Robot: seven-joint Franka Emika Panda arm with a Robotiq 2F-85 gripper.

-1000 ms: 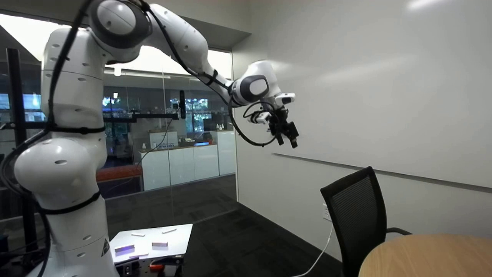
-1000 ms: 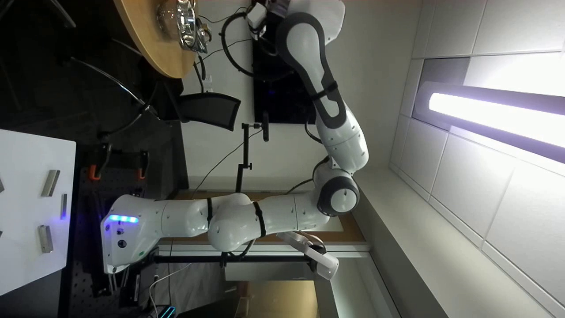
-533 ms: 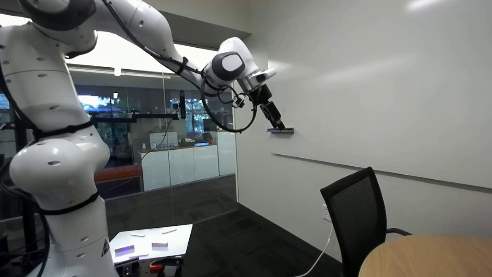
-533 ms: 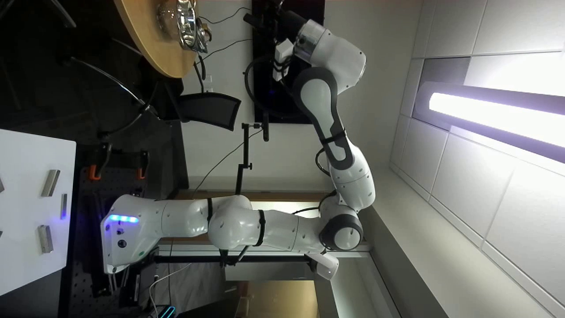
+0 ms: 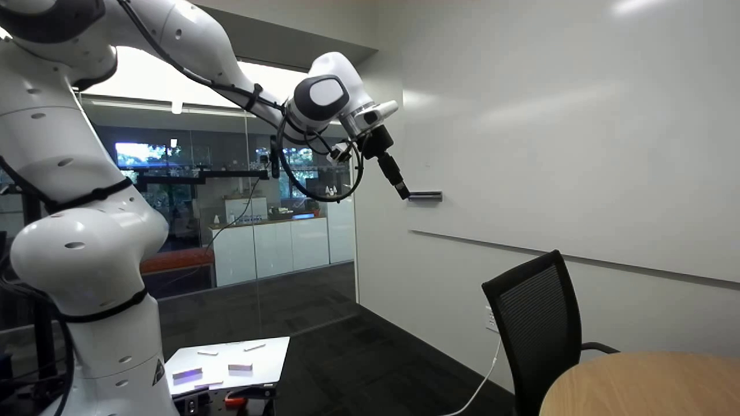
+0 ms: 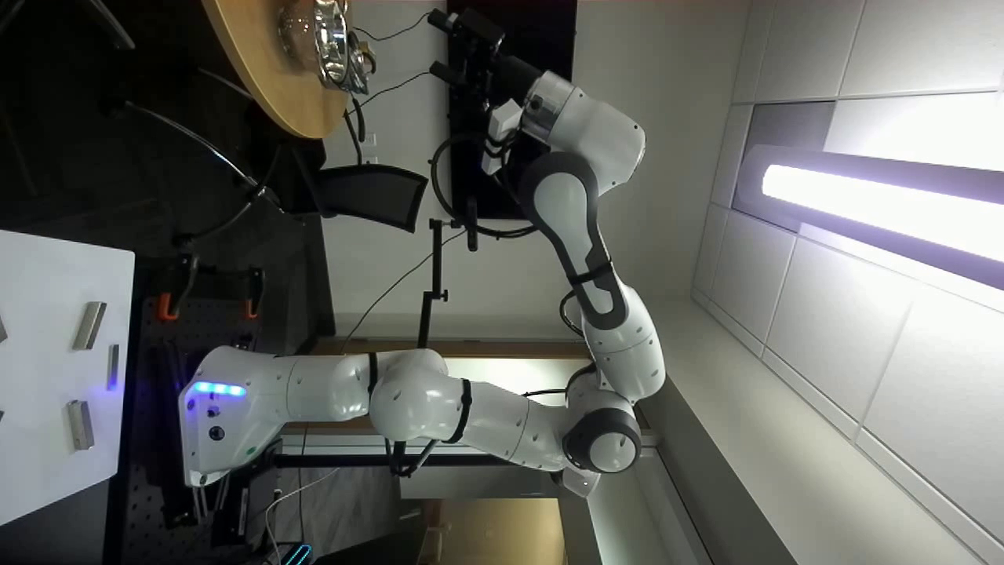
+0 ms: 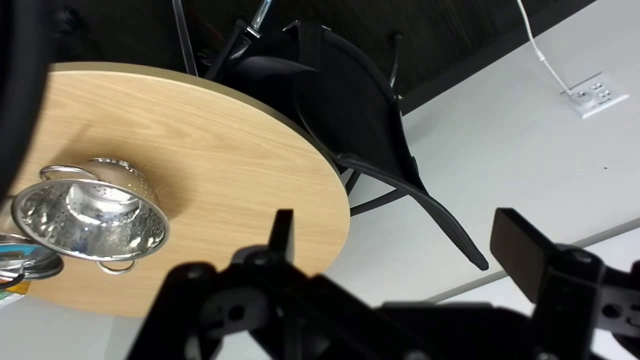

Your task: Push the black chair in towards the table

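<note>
The black chair (image 5: 540, 323) stands against the edge of the round tan table (image 5: 647, 381). Its tall mesh backrest (image 6: 372, 195) and the table (image 6: 314, 118) also show in the sideways exterior view. My gripper (image 5: 403, 195) is in the air, above and apart from the chair; its two fingers are spread in an exterior view (image 6: 438, 43). In the wrist view the gripper (image 7: 395, 217) is open with nothing between its fingers. The chair (image 7: 350, 110) lies beyond it, backrest top pointing toward the right finger, seat partly hidden by the table (image 7: 250, 175).
A metal colander (image 7: 95, 215) lies tilted on the table, with other metalware beside it. A white board (image 5: 231, 370) with several metal bars is near the arm's base. A whiteboard wall (image 5: 578, 162) with a grey holder (image 5: 426, 196) stands behind the chair.
The arm has swung back, away from the table: the gripper has moved left in an exterior view and come into sight in the sideways one. The chair and table have not moved.
</note>
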